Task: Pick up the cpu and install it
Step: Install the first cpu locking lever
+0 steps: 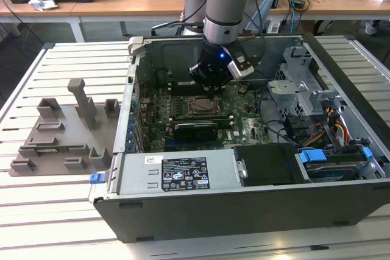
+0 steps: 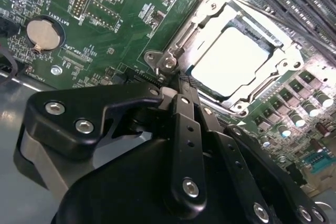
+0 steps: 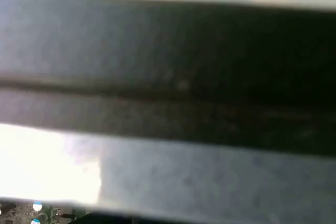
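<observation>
End effector (image 2: 181, 85) hangs just beside socket frame (image 2: 173, 59), fingers pressed together, holding nothing — cpu (image 2: 231, 61) lies flat in socket; best checked for even seating

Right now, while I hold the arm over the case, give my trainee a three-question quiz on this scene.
1. True or false: the cpu lies in the socket frame on the motherboard.
2. In the second wrist view, the gripper is nearest which part of the socket frame? A) a corner of it B) its far side C) its middle
3. In the exterior view, on which side of the computer case does the grey fixture tray lie?

Key: 1 true. 2 A. 3 the exterior view's left.
</observation>
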Motion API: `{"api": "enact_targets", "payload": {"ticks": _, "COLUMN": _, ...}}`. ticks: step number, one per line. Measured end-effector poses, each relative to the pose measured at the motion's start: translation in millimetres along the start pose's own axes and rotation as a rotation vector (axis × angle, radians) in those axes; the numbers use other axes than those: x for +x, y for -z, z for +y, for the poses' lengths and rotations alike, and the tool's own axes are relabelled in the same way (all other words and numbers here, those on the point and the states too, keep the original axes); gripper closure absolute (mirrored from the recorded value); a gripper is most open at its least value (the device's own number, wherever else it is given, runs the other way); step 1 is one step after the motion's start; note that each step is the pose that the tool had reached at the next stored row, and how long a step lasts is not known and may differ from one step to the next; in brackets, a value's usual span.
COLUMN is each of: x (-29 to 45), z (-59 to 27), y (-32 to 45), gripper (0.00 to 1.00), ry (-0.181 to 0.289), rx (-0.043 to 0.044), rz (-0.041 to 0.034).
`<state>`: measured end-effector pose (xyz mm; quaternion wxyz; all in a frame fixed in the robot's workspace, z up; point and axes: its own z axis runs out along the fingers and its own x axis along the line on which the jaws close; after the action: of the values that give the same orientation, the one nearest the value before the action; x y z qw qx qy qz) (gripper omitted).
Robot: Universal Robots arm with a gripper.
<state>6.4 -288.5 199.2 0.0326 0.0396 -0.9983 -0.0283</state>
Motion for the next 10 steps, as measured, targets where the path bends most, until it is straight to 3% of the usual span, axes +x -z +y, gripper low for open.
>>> {"api": "enact_targets", "payload": {"ticks": 1, "x": 0.3, "z": -0.5, "y": 0.7, "gripper": 0.89, "ry": 0.000, "rx": -0.0056, "rz": 0.0000}}
{"api": "enact_targets", "payload": {"ticks": 2, "x": 0.0, "z": 0.0, "y": -0.1, "gripper": 0.89, "ry": 0.002, "rx": -0.0261, "rz": -0.0023}}
{"api": "enact_targets", "payload": {"ticks": 3, "x": 0.3, "z": -0.8, "y": 0.3, "gripper": 0.89, "ry": 0.003, "rx": -0.0413, "rz": -0.0030}}
{"api": "enact_targets", "payload": {"ticks": 4, "x": 0.2, "z": -0.8, "y": 0.1, "gripper": 0.89, "ry": 0.003, "rx": -0.0547, "rz": -0.0040}}
{"api": "enact_targets", "payload": {"ticks": 5, "x": 0.1, "z": -1.2, "y": 0.2, "gripper": 0.89, "ry": 0.004, "rx": -0.0605, "rz": -0.0049}}
{"api": "enact_targets", "payload": {"ticks": 8, "x": 0.7, "z": -2.0, "y": 9.2, "gripper": 0.89, "ry": 0.004, "rx": -0.0578, "rz": -0.0059}}
{"api": "enact_targets", "payload": {"ticks": 9, "x": 1.0, "z": -4.2, "y": 11.5, "gripper": 0.89, "ry": 0.003, "rx": -0.0410, "rz": -0.0052}}
{"api": "enact_targets", "payload": {"ticks": 10, "x": 1.3, "z": -6.2, "y": 12.4, "gripper": 0.89, "ry": 0.001, "rx": -0.0133, "rz": -0.0030}}
